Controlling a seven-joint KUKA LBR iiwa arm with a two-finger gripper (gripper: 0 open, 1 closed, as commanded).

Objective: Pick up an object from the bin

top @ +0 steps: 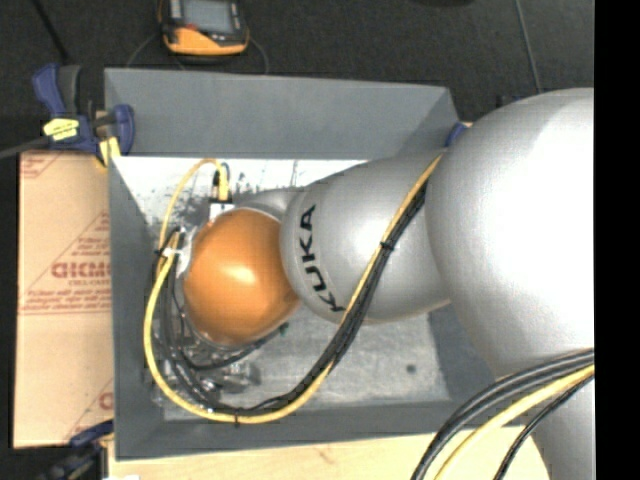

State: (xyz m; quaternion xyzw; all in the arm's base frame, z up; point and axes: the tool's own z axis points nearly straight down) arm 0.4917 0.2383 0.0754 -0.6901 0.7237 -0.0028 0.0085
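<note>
We see one arm (400, 248) reaching into one grey bin (280, 118); its one orange wrist cover (235, 276) sits low over the left half of the floor; the claw (218, 366) lies beneath that cover, mostly hidden; we cannot tell how far it is open, nor what it is over; one yellow and one black cable (240, 415) loop around it.

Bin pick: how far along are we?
Done: the arm is down in the bin, with its orange wrist cover over the left part of the floor. In hand: the gripper sits low under that cover; whether it grips anything, I cannot tell. Left: lifting a thing clear of the bin.
</note>
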